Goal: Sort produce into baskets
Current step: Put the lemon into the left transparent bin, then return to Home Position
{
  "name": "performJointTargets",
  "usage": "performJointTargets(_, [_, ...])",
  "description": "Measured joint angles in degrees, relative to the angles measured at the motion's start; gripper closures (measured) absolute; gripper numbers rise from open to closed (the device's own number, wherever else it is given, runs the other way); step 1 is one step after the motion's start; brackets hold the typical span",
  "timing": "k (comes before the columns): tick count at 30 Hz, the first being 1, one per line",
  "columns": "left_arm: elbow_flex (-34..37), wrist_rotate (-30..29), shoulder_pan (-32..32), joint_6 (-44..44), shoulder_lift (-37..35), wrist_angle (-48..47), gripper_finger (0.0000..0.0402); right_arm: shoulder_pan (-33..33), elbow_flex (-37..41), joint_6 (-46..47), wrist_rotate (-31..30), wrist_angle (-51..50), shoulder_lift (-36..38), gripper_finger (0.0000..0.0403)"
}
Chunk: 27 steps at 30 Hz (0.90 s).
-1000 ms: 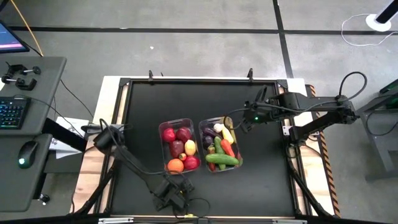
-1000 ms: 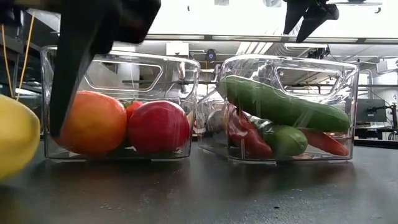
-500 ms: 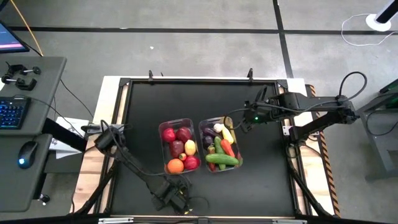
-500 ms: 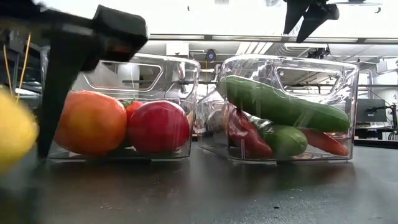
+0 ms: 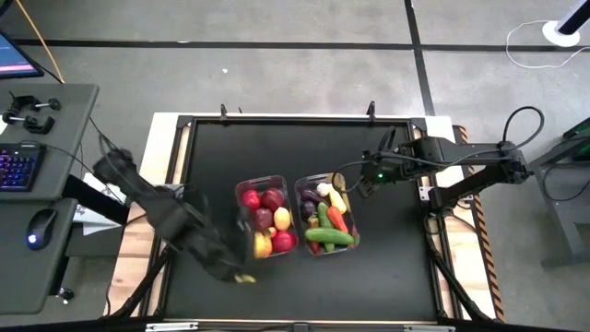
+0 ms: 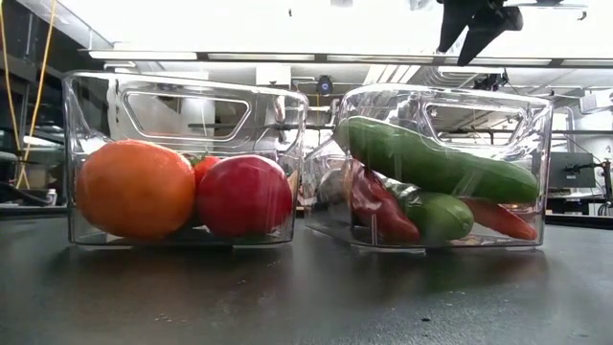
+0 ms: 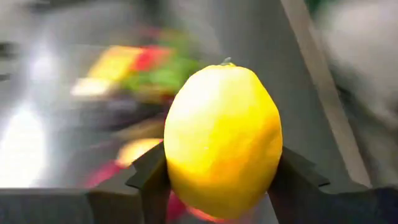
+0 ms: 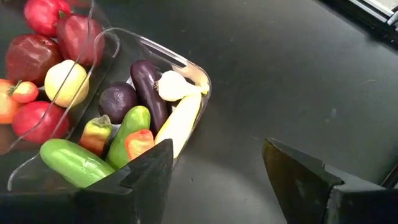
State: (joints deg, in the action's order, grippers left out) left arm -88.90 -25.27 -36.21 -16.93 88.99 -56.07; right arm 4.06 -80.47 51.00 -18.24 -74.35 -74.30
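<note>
Two clear bins stand side by side mid-table. The left bin (image 5: 262, 181) holds red apples (image 6: 244, 195), an orange (image 6: 134, 189) and a pale yellow fruit. The right bin (image 5: 323, 177) holds cucumbers (image 6: 436, 163), an eggplant (image 8: 149, 87), a carrot and other vegetables. My left gripper (image 5: 254, 245), blurred in the high view, is over the left bin's near end, shut on a yellow lemon (image 7: 222, 140). My right gripper (image 5: 347, 184) is open and empty above the right bin's far right corner; it also shows at the top of the low view (image 6: 477, 34). My left gripper pinches the lemon between its two fingers (image 7: 149, 180), one on each side (image 7: 177, 168) at the lemon's widest part. The lemon's long axis runs along the fingers, its pointed tip (image 7: 227, 61) away from the wrist. It is lifted clear of the table.
The black table top (image 5: 212, 157) lies open around the bins, inside a raised frame. A desk with a keyboard (image 5: 18, 168) and mouse stands off the table's left side.
My left gripper has risen from the table's near edge and swung toward the left bin's near end, still shut on the lemon. Arm and lemon have left the low view. My right gripper has kept still.
</note>
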Motion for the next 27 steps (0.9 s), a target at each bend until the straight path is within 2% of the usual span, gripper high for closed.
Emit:
performJointTargets(2, [0.0,-10.5,0.3,-5.4,-3.0,-3.0,0.0185,0.0,0.0,0.0,0.0,0.0,0.0,0.0162])
performJointTargets(3, [0.3,-13.7,1.0,-8.1,-4.0,-4.0,0.0178,0.0,0.0,0.0,0.0,0.0,0.0,0.0162])
performJointTargets(4, [1.2,-14.5,2.1,-10.4,-5.0,-4.6,0.0172,0.0,0.0,0.0,0.0,0.0,0.0,0.0162])
performJointTargets(11, [10.4,-5.2,9.8,-20.9,-6.3,-3.5,0.0136,0.0,0.0,-1.0,0.0,0.0,0.0,0.0162])
performJointTargets(16, [11.5,-5.2,11.8,-22.0,-6.7,-0.6,0.0109,0.0,0.0,-2.4,0.0,-0.3,0.0,0.0162])
performJointTargets(19, [11.4,-7.7,11.9,-22.4,-8.3,-0.1,0.0105,0.0,0.0,-3.5,0.3,-2.6,0.0,0.0162])
performJointTargets(23, [12.8,-16.6,10.3,-24.1,-11.8,1.4,0.0104,1.6,0.0,-3.5,-0.1,-10.3,0.0,0.0162])
performJointTargets(27, [22.0,-19.7,9.4,-26.9,-19.0,9.5,0.0104,6.2,0.0,-1.7,-2.4,-16.0,0.7,0.0162])
